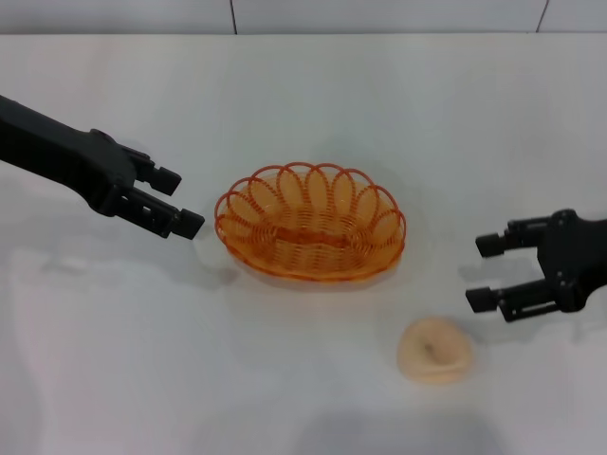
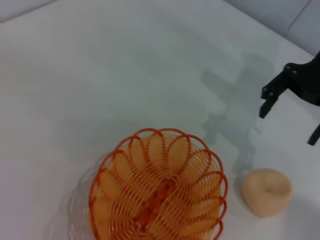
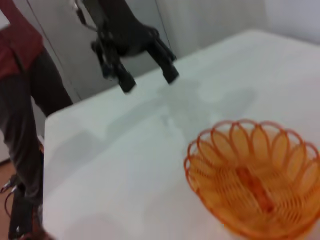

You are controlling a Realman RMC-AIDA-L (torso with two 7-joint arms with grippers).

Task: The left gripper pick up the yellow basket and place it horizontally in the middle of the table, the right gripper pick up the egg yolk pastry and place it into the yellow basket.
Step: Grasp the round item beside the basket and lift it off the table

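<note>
The yellow basket [image 1: 310,223], an oval orange wire basket, lies flat and empty in the middle of the table [image 1: 303,95]; it also shows in the left wrist view [image 2: 157,192] and the right wrist view [image 3: 255,182]. My left gripper [image 1: 177,201] is open and empty just left of the basket, apart from it; it shows far off in the right wrist view [image 3: 148,75]. The egg yolk pastry [image 1: 435,351] lies on the table in front of the basket's right end, also in the left wrist view [image 2: 266,191]. My right gripper [image 1: 484,273] is open and empty, above and right of the pastry.
A tiled wall [image 1: 379,14] runs behind the table's far edge. In the right wrist view a person in a red top and dark trousers [image 3: 25,100] stands past the table's left edge.
</note>
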